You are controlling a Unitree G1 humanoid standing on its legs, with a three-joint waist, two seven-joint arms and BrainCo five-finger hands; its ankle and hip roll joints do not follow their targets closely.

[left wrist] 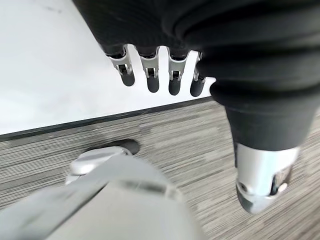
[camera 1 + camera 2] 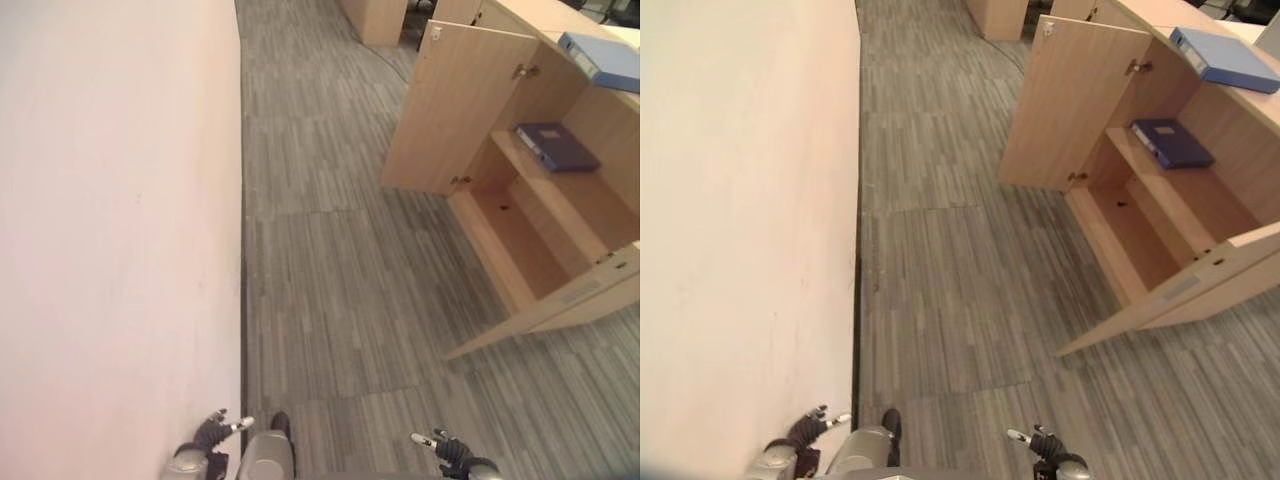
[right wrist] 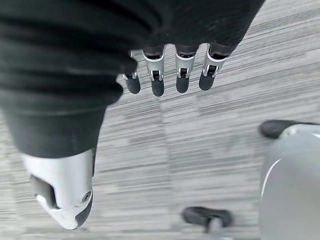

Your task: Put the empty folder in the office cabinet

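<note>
Both hands, left [image 1: 165, 75] and right [image 3: 170, 75], hang slack-fingered and empty; approach step: next, reach folder [image 2: 600, 58] atop open cabinet [image 2: 530, 240].

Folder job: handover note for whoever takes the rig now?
Left robot hand: open, holding nothing, hanging low beside the white wall.
Right robot hand: open, holding nothing, over the grey floor.
Office cabinet: ahead on the right, both doors open. A dark blue folder lies flat on its shelf; a lighter blue folder lies on its top.
Done: cabinet is open. Whether the shelved folder is the empty one, I cannot tell.
Left: confirm that; if not, take the folder on top and shelve it.
</note>
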